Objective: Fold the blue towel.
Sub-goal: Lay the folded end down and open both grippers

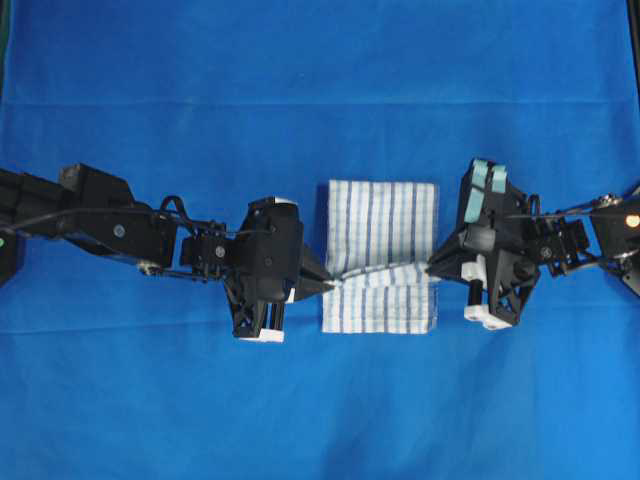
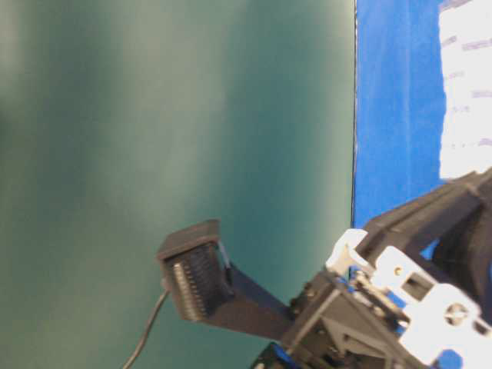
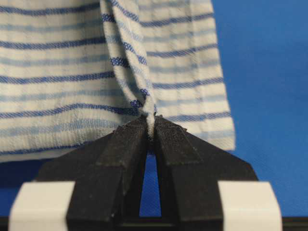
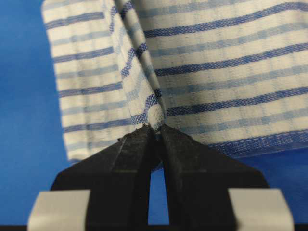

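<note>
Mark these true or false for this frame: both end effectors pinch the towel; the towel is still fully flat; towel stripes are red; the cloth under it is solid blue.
1. Both end effectors are pinching the towel. True: the left end effector and the right end effector each clamp a fold of the blue towel.
2. The towel lies fully flat. False: a ridge of cloth is pulled up between the two grips, across its middle.
3. The towel's stripes are red. False: they are dark and pale blue on white.
4. The towel rests on a solid blue sheet. True.
</note>
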You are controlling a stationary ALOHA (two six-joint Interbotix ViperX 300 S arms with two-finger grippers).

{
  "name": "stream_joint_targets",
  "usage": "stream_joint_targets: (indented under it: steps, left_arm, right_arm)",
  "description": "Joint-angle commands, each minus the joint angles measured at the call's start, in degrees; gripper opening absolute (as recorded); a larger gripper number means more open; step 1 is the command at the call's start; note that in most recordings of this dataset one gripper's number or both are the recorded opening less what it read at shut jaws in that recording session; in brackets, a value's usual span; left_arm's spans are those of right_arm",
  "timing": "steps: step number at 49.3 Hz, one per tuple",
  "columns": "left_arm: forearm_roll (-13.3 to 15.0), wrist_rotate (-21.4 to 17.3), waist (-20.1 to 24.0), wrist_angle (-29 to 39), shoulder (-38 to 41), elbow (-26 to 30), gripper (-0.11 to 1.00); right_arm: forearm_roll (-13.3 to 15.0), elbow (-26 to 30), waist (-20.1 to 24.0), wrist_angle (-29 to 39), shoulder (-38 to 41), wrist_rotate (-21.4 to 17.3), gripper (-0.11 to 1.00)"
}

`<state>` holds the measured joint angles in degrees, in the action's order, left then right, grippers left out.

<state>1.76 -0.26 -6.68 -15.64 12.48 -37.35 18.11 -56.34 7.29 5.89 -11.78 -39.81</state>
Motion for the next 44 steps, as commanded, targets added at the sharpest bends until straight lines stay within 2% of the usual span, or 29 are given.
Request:
stream_joint_targets:
  steps: [1, 13, 39, 44]
  left_arm:
    - [0.1, 0.7, -1.1, -0.1, -0.6, 0.5, 0.03]
    - [0.1, 1.3, -2.1, -0.2, -0.4, 0.9, 0.03]
    - [0.1, 1.2, -2.1, -0.2, 1.1, 2.4, 0.03]
    - [0.1, 1.2, -2.2, -0.2, 1.1, 2.5, 0.10]
  right_arm:
    - [-0.1, 1.1, 0.8, 0.4, 0.1, -0.4, 0.08]
    - [-0.1, 2.5, 3.9, 0.4, 2.6, -2.1, 0.08]
    - [-0.3, 2.9, 4.6, 0.7, 3.5, -2.2, 0.08]
    - [-0.2, 3.1, 4.7, 0.7, 3.5, -2.2, 0.09]
